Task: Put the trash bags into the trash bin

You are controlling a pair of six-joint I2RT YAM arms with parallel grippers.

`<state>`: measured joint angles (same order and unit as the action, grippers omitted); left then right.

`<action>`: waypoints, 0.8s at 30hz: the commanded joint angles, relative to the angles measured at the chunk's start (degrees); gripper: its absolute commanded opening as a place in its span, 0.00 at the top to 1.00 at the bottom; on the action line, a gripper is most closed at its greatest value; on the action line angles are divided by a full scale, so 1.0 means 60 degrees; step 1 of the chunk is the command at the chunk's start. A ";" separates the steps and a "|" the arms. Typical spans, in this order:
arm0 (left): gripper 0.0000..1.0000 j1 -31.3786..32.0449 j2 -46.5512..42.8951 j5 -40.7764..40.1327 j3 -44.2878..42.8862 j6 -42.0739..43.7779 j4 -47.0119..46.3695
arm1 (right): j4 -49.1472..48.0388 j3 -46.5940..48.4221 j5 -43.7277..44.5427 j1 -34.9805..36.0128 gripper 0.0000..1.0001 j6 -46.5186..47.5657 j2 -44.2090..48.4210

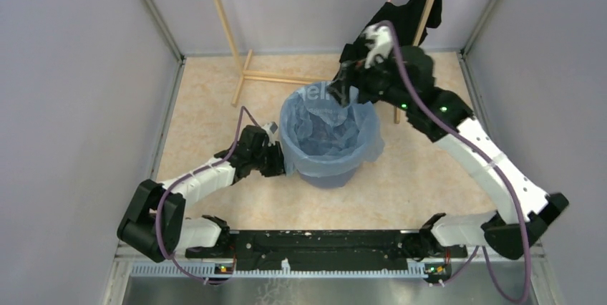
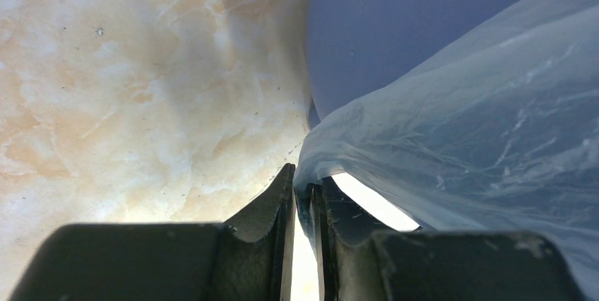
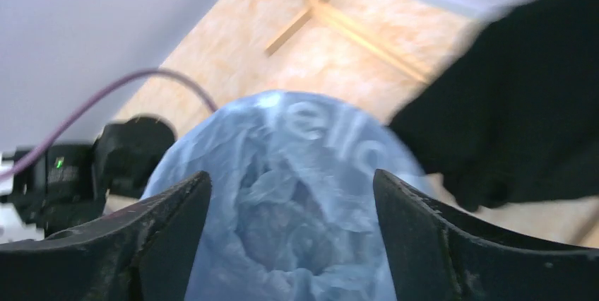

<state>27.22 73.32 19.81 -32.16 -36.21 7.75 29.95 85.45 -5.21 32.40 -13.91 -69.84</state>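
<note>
The blue trash bin (image 1: pixel 335 173) stands mid-floor with the pale-blue trash bag (image 1: pixel 326 137) lining it and folded over its rim. My left gripper (image 1: pixel 278 149) is at the bin's left side, shut on the bag's hanging edge; in the left wrist view (image 2: pixel 302 186) the film (image 2: pixel 452 124) is pinched between the fingers beside the bin wall (image 2: pixel 395 18). My right gripper (image 1: pixel 348 83) is open above the bin's far rim; in the right wrist view (image 3: pixel 291 181) its spread jaws frame the bag's crumpled inside (image 3: pixel 297 223), holding nothing.
A black garment (image 1: pixel 422 11) hangs on a wooden rack (image 1: pixel 240 69) at the back right, close to my right arm, and shows in the right wrist view (image 3: pixel 523 103). Grey walls enclose the marbled floor (image 1: pixel 207 119) on three sides.
</note>
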 commanded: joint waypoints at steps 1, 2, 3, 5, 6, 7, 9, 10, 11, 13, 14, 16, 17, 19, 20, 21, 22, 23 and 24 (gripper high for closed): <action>0.79 0.0097 -0.0337 -0.0150 -0.0131 0.0124 -0.0148 | 0.0457 0.0559 0.1077 0.1728 0.20 0.0786 -0.1181; 0.79 0.0107 -0.0402 -0.0191 -0.0142 0.0137 -0.0108 | 0.0369 0.0519 0.1080 0.1859 0.24 0.0781 -0.1423; 0.79 0.0130 -0.0461 -0.0238 -0.0167 0.0152 -0.0054 | 0.0286 0.0428 0.1144 0.1958 0.27 0.0801 -0.1658; 0.78 0.0140 -0.0644 -0.0379 -0.0262 0.0214 0.0112 | 0.0038 0.0140 0.1697 0.2098 0.32 0.0852 -0.2008; 0.78 0.0144 -0.0715 -0.0430 -0.0292 0.0218 0.0171 | -0.0149 -0.0022 0.2069 0.2123 0.33 0.0866 -0.2127; 0.78 0.0155 -0.0782 -0.0451 -0.0314 0.0239 0.0182 | -0.0410 -0.0222 0.2401 0.2121 0.33 0.0868 -0.2227; 0.78 0.0158 -0.0837 -0.0474 -0.0348 0.0275 0.0242 | -0.0864 -0.0489 0.3148 0.2136 0.33 0.0856 -0.2379; 0.78 0.0161 -0.0823 -0.0480 -0.0383 0.0309 0.0281 | -0.1038 -0.0503 0.3314 0.2122 0.33 0.0872 -0.2486; 0.78 0.0155 -0.0823 -0.0476 -0.0406 0.0320 0.0347 | -0.1160 -0.0489 0.3447 0.2115 0.33 0.0893 -0.2657; 0.78 0.0163 -0.0823 -0.0477 -0.0478 0.0336 0.0412 | -0.1334 -0.0352 0.3672 0.2114 0.33 0.0955 -0.3066; 0.78 0.0165 -0.0847 -0.0488 -0.0496 0.0336 0.0425 | -0.1388 -0.0298 0.3819 0.2114 0.33 0.0925 -0.3277; 0.77 0.0179 -0.0926 -0.0489 -0.0541 0.0336 0.0437 | -0.1648 -0.0373 0.4216 0.2114 0.35 0.0755 -0.3608; 0.77 0.0180 -0.0966 -0.0501 -0.0574 0.0340 0.0465 | -0.1972 -0.0494 0.4470 0.2114 0.36 0.0649 -0.3702; 0.77 0.0180 -0.1044 -0.0578 -0.0612 0.0357 0.0519 | -0.2403 -0.0720 0.4807 0.2114 0.38 0.0535 -0.3830; 0.77 0.0187 -0.1074 -0.0616 -0.0619 0.0372 0.0552 | -0.2563 -0.0802 0.4959 0.2114 0.38 0.0417 -0.3841; 0.77 0.0188 -0.1099 -0.0654 -0.0622 0.0386 0.0587 | -0.2689 -0.0872 0.5082 0.2114 0.38 0.0321 -0.3806; 0.77 0.0181 -0.1103 -0.0670 -0.0615 0.0394 0.0597 | -0.2729 -0.0919 0.5129 0.2121 0.38 0.0256 -0.3758; 0.77 0.0183 -0.1095 -0.0664 -0.0616 0.0407 0.0607 | -0.2681 -0.0918 0.5071 0.2128 0.37 0.0230 -0.3658; 0.77 0.0189 -0.1101 -0.0662 -0.0609 0.0409 0.0601 | -0.2611 -0.0900 0.4882 0.2130 0.37 0.0232 -0.3463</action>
<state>28.03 68.01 16.73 -33.91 -34.65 11.27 18.94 79.88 20.88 44.53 -10.83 -92.79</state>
